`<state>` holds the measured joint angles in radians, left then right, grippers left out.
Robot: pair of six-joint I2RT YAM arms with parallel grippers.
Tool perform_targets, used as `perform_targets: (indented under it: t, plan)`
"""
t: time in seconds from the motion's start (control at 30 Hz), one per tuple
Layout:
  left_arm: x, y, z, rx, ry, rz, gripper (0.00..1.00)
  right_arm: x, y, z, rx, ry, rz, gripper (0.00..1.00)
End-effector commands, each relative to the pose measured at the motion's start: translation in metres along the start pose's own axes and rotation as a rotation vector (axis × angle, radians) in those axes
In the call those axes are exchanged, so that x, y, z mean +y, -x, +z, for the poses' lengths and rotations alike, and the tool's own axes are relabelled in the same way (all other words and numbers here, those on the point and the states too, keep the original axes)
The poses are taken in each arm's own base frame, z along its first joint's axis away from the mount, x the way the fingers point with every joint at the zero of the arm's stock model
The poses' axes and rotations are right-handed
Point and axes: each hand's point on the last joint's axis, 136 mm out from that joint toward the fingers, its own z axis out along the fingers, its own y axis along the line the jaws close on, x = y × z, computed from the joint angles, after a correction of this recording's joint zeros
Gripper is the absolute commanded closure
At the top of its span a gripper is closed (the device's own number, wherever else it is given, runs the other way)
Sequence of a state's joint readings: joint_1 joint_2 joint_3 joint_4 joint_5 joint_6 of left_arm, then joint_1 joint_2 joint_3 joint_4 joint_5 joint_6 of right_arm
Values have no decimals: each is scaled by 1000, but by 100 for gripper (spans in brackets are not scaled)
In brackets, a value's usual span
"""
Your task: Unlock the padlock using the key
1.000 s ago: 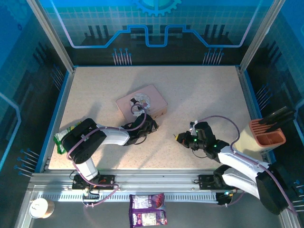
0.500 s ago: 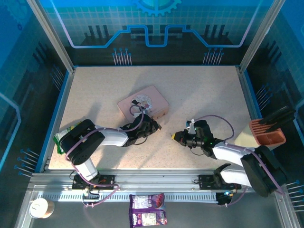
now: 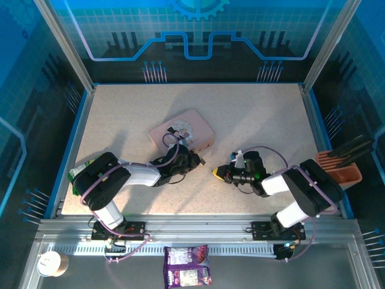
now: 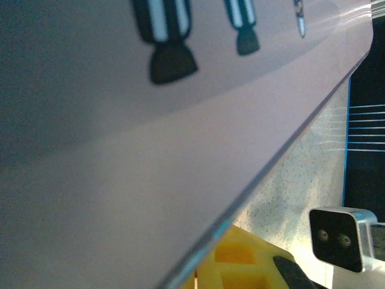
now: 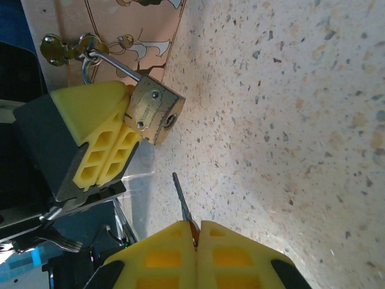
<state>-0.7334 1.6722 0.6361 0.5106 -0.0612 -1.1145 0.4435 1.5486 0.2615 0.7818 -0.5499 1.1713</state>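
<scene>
Right end effector is pinched narrow on the key, blade sticking out past the yellow fingertips toward the padlock. Key tip is near the lock body but not touching, not in the keyway. Left end effector is clamped on the padlock's brass body, holding it tilted just above the worktop. The shackle looks seated in the body and runs through the brass hasp on the pink tin. In the top view both end effectors meet just in front of the tin's near right corner.
</scene>
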Motion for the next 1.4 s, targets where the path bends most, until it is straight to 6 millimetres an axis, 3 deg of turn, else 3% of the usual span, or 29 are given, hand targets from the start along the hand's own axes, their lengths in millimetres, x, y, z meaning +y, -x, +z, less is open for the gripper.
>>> perform_targets:
  t: [0.0, 0.47, 1.37]
  plan:
    - [-44, 13, -14, -33, -161, -6, 98, 13, 7, 2, -1, 79, -15, 100]
    - [-52, 10, -16, -13, -203, -33, 100, -2, 10, 25, 31, 189, 98, 100]
    - [-51, 6, -19, 5, -222, -42, 100, 9, 15, 13, 25, 228, 63, 100]
